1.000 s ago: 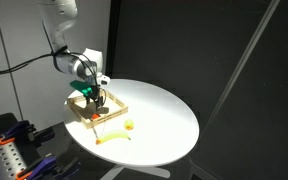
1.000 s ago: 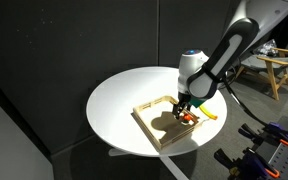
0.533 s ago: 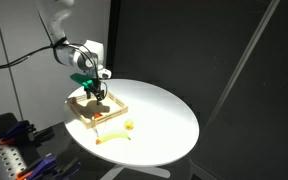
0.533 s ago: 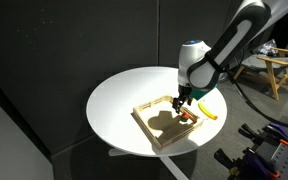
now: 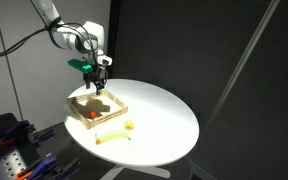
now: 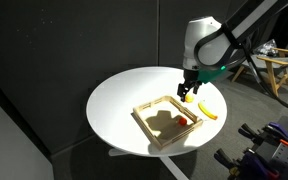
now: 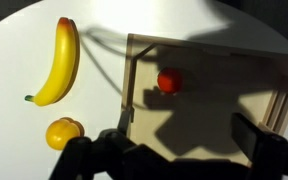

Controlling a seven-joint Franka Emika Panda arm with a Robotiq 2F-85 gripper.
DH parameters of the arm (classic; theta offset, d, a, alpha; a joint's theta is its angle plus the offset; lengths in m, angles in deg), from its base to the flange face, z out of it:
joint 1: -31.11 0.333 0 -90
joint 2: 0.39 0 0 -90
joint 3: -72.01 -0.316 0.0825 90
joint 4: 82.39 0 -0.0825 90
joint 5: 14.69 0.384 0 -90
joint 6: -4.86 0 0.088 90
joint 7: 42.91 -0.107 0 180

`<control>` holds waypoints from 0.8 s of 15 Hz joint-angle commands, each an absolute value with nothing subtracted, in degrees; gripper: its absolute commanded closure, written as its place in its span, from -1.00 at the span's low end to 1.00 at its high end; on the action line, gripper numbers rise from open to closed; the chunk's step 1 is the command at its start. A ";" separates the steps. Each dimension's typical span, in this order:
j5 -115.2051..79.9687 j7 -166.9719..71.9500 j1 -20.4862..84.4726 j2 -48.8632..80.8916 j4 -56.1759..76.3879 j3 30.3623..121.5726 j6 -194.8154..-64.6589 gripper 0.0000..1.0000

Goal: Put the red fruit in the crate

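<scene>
Nearest the edge of the round white table [image 5: 169, 115] I see the curved yellow banana [image 5: 112, 138], with the small roundish yellow fruit [image 5: 130, 125] just to its right. Both lie outside the crate, and I judge them safe unless I sweep low across that side.

Behind them sits the shallow light-wood crate [image 5: 112, 113]. The small round red fruit [image 5: 91, 114] rests on its floor, so I read the placing as done. In the wrist view the red fruit [image 7: 169, 81] lies just right of the crate's left wall [image 7: 130, 80], and the banana [image 7: 57, 62] and yellow fruit [image 7: 64, 132] are left of that wall.

The risks are these. The fruit is round and the walls are low, so any knock to the crate could set it rolling. The crate also stands close to the table's rim, as an exterior view [image 6: 144, 126] shows, so a careless dip that catches the wall could push it toward the drop.

Farther back and higher up, the gripper [image 5: 98, 84] hangs above the crate's far side, clear of the wood in both exterior views [image 6: 187, 92]. The wrist view shows its two dark fingers [image 7: 252, 132] spread wide with only shadowed crate floor between them. It holds nothing and touches nothing.
</scene>
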State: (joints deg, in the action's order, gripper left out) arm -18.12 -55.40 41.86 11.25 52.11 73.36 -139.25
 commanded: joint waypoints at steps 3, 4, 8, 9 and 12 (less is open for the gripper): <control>-18.16 -55.28 38.94 0.56 56.45 71.88 -130.40 -1.00; -17.71 -54.53 38.46 -1.04 57.03 71.63 -128.67 -1.00; -16.63 -51.23 36.89 -7.06 59.91 70.96 -123.72 -1.00; -16.38 -49.90 36.62 -8.60 60.77 70.98 -122.92 -1.00; -15.78 -46.80 35.95 -13.07 62.71 71.27 -120.47 -1.00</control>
